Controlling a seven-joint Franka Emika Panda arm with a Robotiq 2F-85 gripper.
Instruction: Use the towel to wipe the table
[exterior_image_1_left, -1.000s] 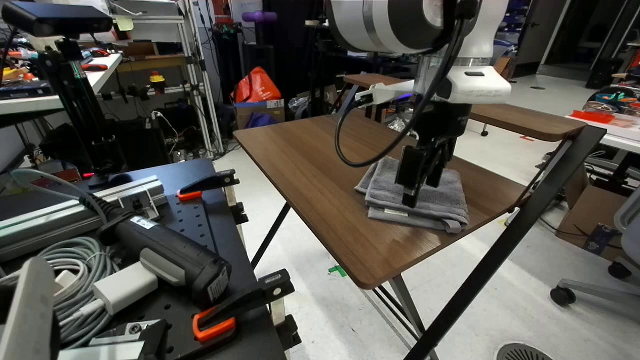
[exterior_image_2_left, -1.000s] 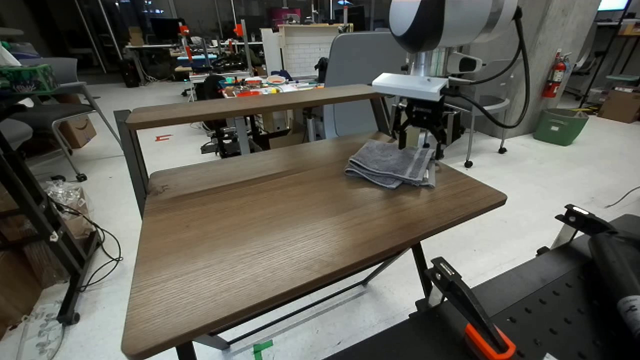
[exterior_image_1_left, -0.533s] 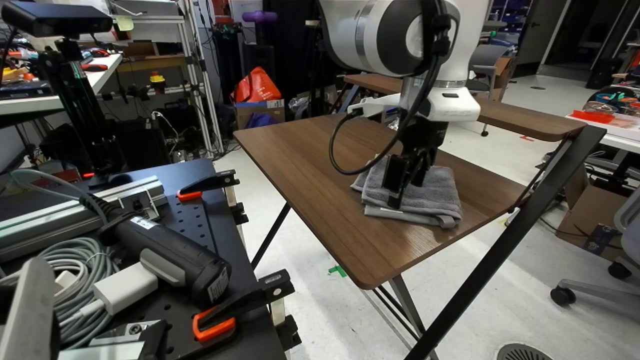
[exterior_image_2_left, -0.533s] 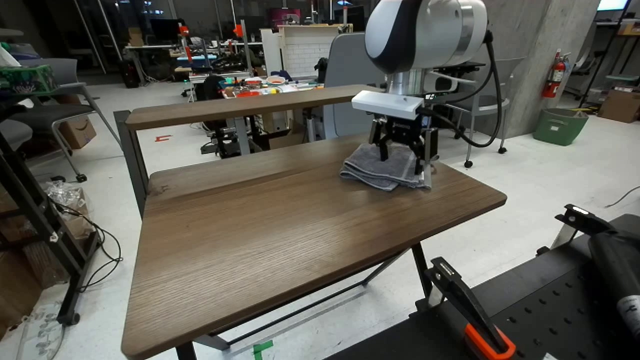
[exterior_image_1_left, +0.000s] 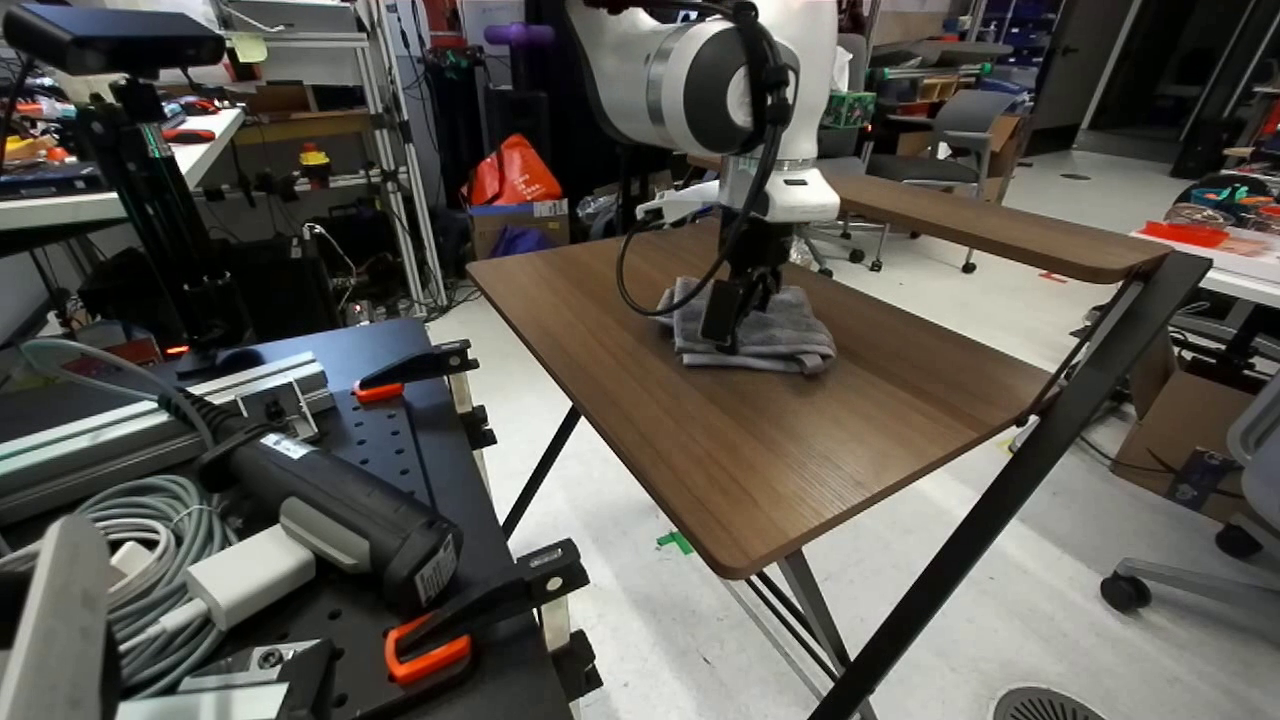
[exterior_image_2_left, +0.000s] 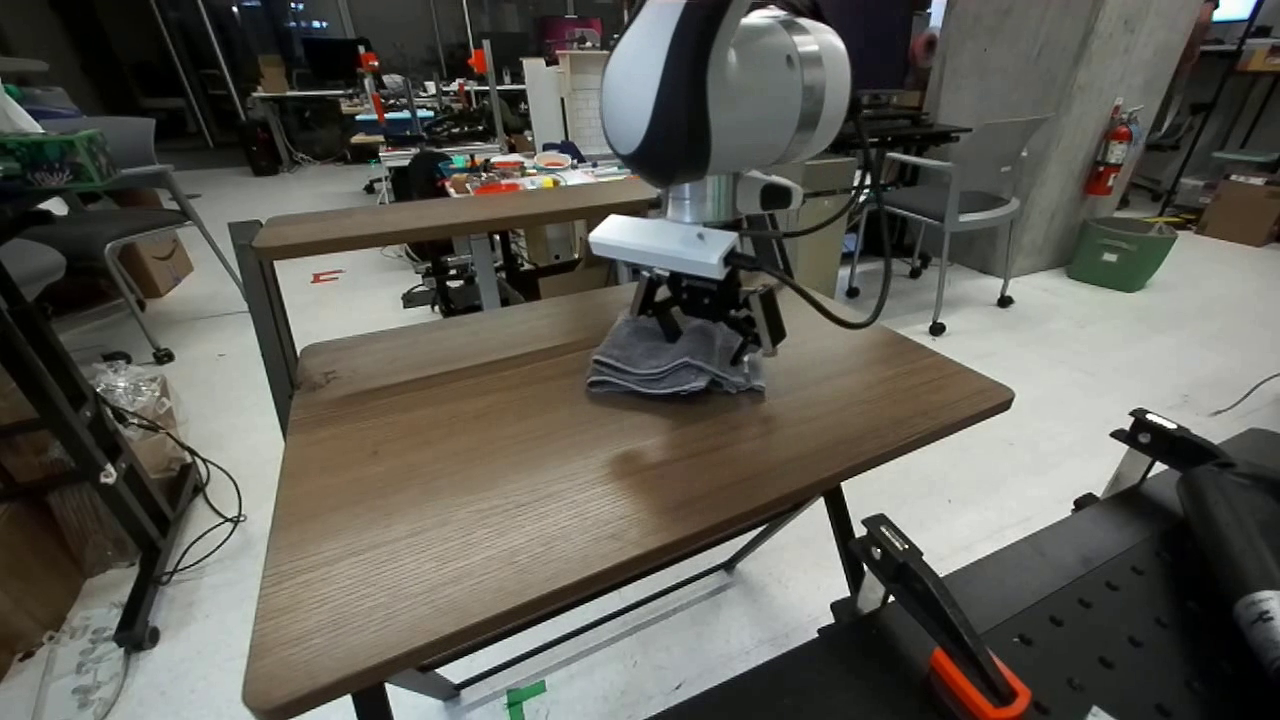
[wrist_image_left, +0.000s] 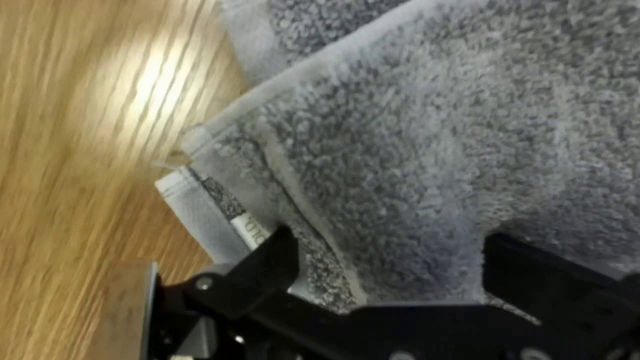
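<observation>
Gripper (exterior_image_2_left: 707, 344) spread apart, with the grey towel (exterior_image_2_left: 680, 364) beneath it on the table (exterior_image_2_left: 500, 470).

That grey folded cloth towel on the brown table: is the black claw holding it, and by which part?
Nothing looks held: the black two-fingered gripper stands open, jaws apart, apparently just pressing on the grey folded cloth towel from above.
</observation>
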